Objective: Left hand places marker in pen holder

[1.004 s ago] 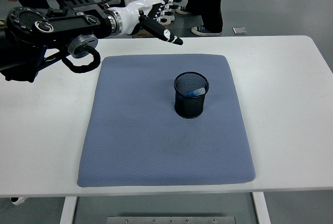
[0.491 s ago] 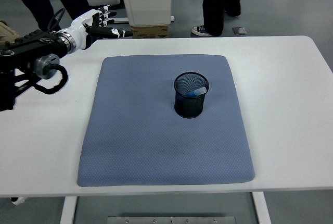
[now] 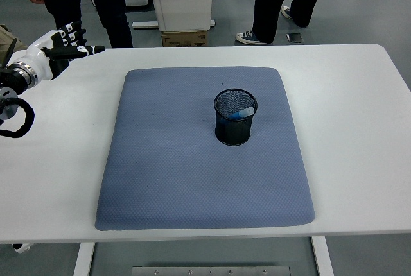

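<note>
At the far left of the frame, the robot's left hand (image 3: 61, 45) hovers over the upper-left corner of the white desk (image 3: 359, 96), its white-and-black fingers (image 3: 90, 49) spread and extended toward the right, holding nothing. Part of the black forearm and a looped cable show at the left edge below it. A person in dark trousers (image 3: 103, 0) stands behind the desk at the upper left, next to a white cabinet base with a cardboard box (image 3: 185, 37) at its foot.

A blue-grey mat (image 3: 192, 173) covers the middle of the desk. Toward the mat's upper right part stands a black mesh pen holder (image 3: 235, 126), upright. The marker (image 3: 242, 113), its light blue end visible, lies tilted inside the holder against the right-hand wall, well apart from the hand.

At the upper right, a second person's dark trouser legs and sneakers (image 3: 247, 36) show on the grey floor behind the desk. The right arm is out of view.
</note>
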